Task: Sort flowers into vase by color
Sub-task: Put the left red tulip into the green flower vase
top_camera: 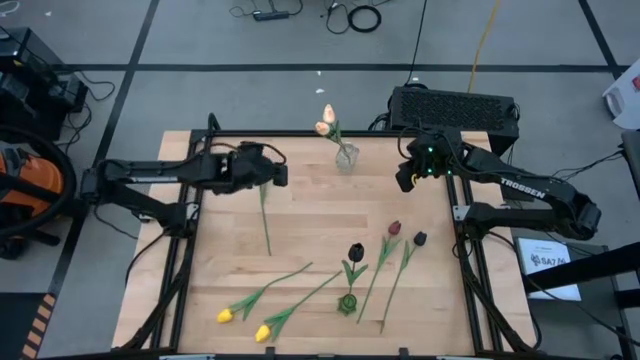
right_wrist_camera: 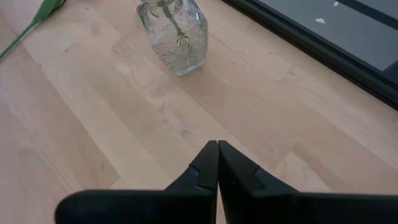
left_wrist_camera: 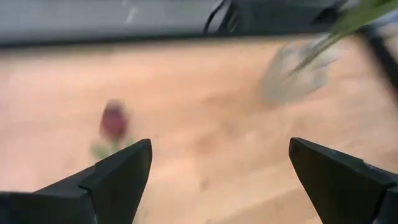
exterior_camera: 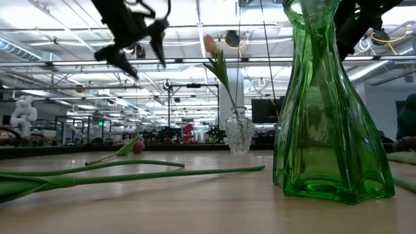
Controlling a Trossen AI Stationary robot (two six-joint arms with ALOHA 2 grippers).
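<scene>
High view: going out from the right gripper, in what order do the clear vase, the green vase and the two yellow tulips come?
From the right gripper, shut and empty at the table's far right:
1. Clear vase, far edge, middle, holding peach tulips.
2. Green vase, near edge, holding a dark tulip.
3. The two yellow tulips, lying at the near left; too close to each other to rank.

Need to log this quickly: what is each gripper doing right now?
Left gripper: open, holding nothing.
Right gripper: shut, holding nothing.
</scene>
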